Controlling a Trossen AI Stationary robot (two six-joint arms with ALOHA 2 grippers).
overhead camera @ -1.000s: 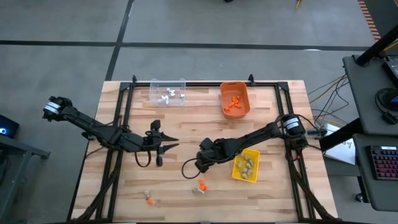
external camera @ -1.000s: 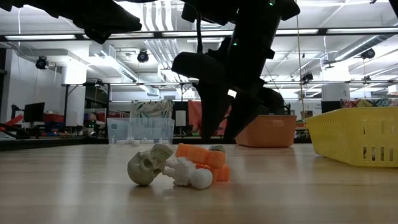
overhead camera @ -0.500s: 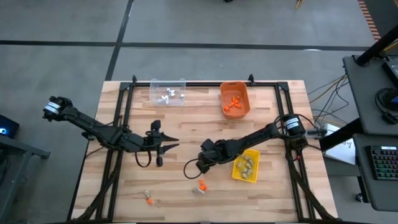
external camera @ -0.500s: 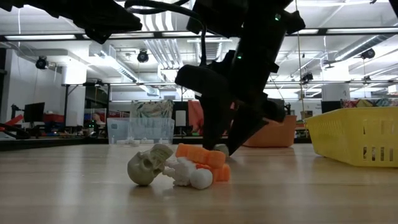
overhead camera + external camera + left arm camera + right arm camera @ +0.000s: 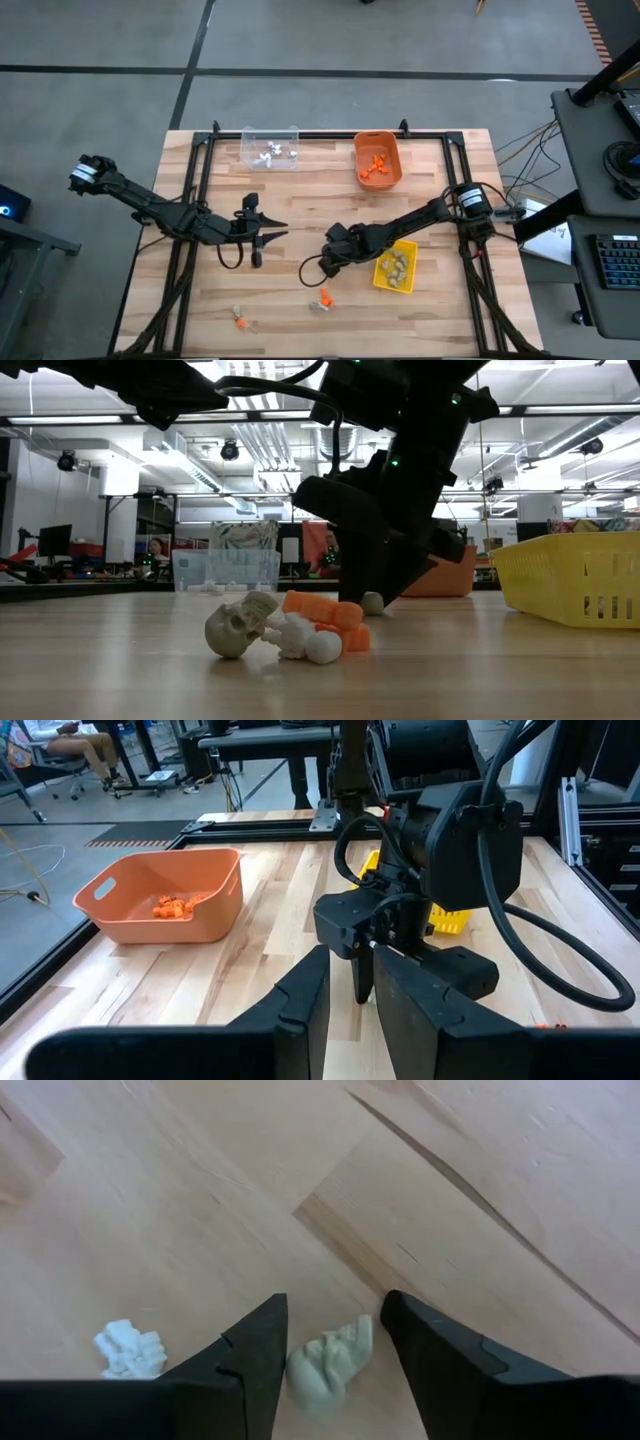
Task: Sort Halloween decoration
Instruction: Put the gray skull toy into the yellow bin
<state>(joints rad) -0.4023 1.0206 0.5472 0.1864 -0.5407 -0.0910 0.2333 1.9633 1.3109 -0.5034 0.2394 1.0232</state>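
A tan-grey skull trinket (image 5: pixel 330 1367) of the Halloween decoration lies on the wooden table. My right gripper (image 5: pixel 335 1342) is open and low over it, slanting down, with one finger on either side; the low view shows it as a small lump (image 5: pixel 372 602) under my right gripper (image 5: pixel 378 585). A white trinket (image 5: pixel 130 1350) lies just beside it. Nearer the front edge lie a tan skull (image 5: pixel 238 628), an orange piece (image 5: pixel 325 613) and a white piece (image 5: pixel 308 643). My left gripper (image 5: pixel 268 236) hovers at mid-left, open by a narrow gap, holding nothing. My right gripper's fingers (image 5: pixel 262 1342) stand close on both sides of the tan-grey skull, which rests on the table. Whether a finger touches its side (image 5: pixel 296 1370), I cannot tell.
At the far edge stand a clear bin (image 5: pixel 270 147) holding white pieces and an orange bin (image 5: pixel 377 160) holding orange pieces. A yellow bin (image 5: pixel 395 266) with tan pieces sits right beside my right arm. More trinkets (image 5: pixel 240 320) lie near the front left.
My right gripper has sunk toward the table, down over the small tan-grey skull, keeping its slant. That skull has shifted a little to the right in the low view; the other trinkets have stayed where they were.
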